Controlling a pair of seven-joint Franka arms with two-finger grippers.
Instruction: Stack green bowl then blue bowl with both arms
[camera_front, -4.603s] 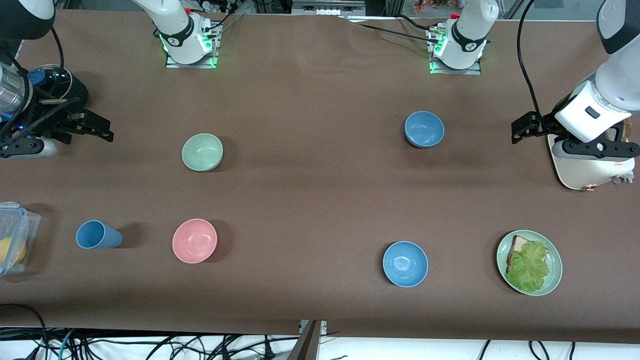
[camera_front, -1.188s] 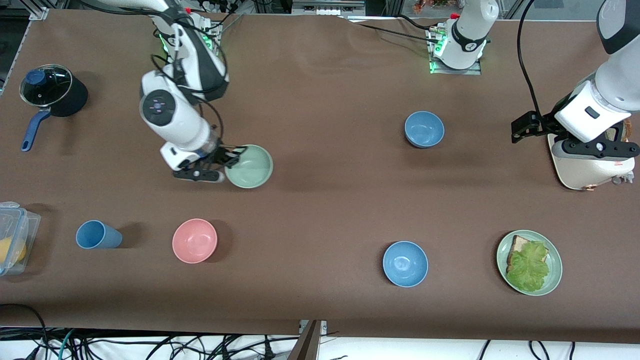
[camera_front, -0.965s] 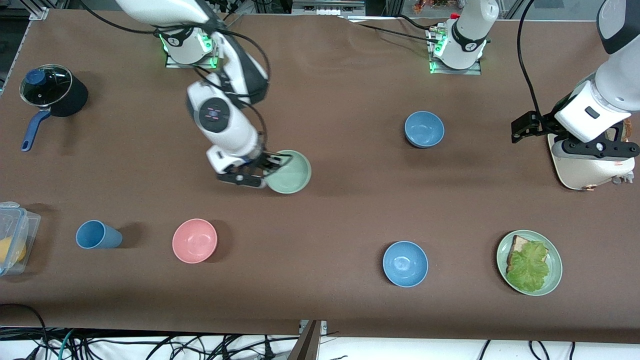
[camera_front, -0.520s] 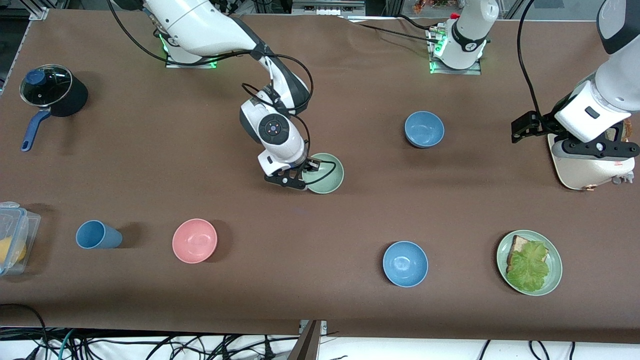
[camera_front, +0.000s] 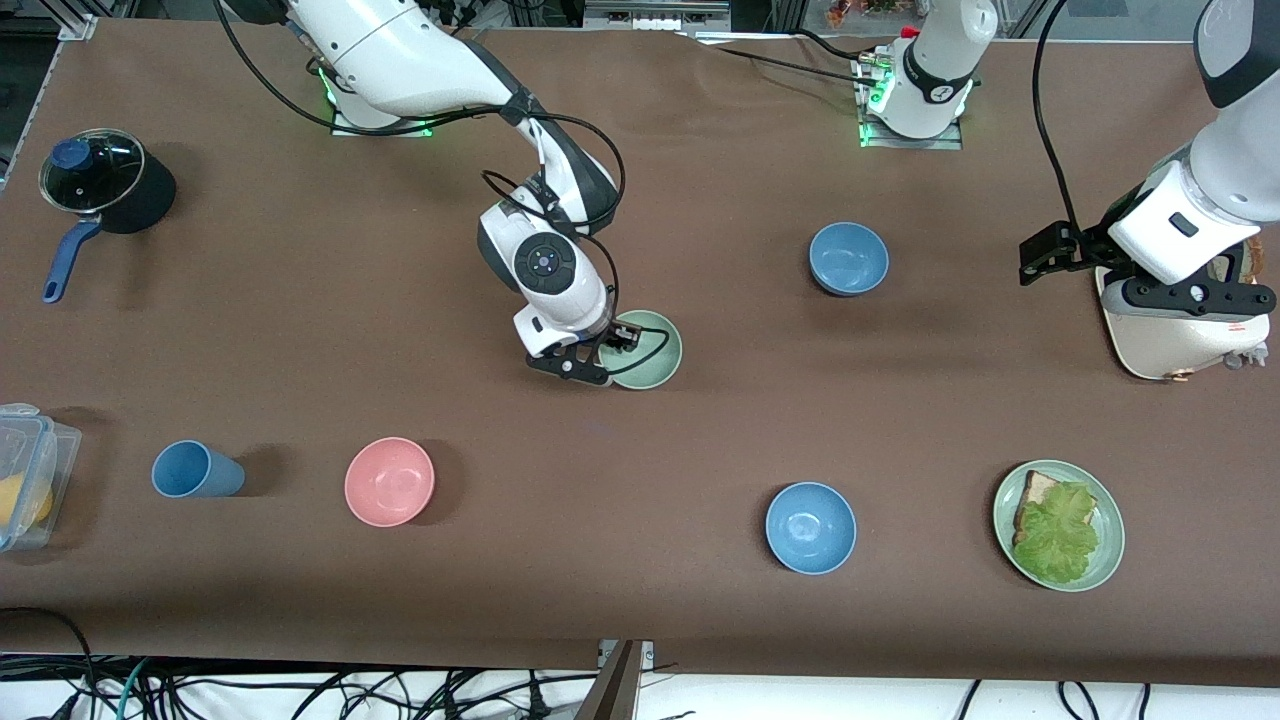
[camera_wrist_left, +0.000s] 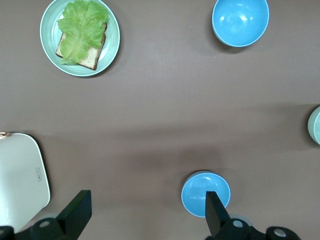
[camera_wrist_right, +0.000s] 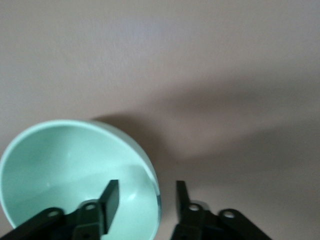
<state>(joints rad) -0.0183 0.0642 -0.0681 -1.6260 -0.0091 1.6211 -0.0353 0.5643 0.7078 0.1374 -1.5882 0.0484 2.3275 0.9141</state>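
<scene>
Front view: right gripper (camera_front: 598, 357) sits low at the nine o'clock edge of the green bowl (camera_front: 645, 350), mid-table; the blue bowl (camera_front: 848, 258) lies at the green bowl's two o'clock, well apart. Left gripper (camera_front: 1045, 256) waits over the table's left-arm end, at the blue bowl's three o'clock. Left wrist view: its fingers (camera_wrist_left: 75, 214) are spread wide, holding nothing. Right wrist view: fingers (camera_wrist_right: 111, 199) straddle the bowl's rim, parted with a gap.

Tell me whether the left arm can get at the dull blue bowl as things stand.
Probably yes. The left gripper hangs open near the toaster, and the blue bowl sits alone on bare table toward that arm's end, nothing over it.
</scene>
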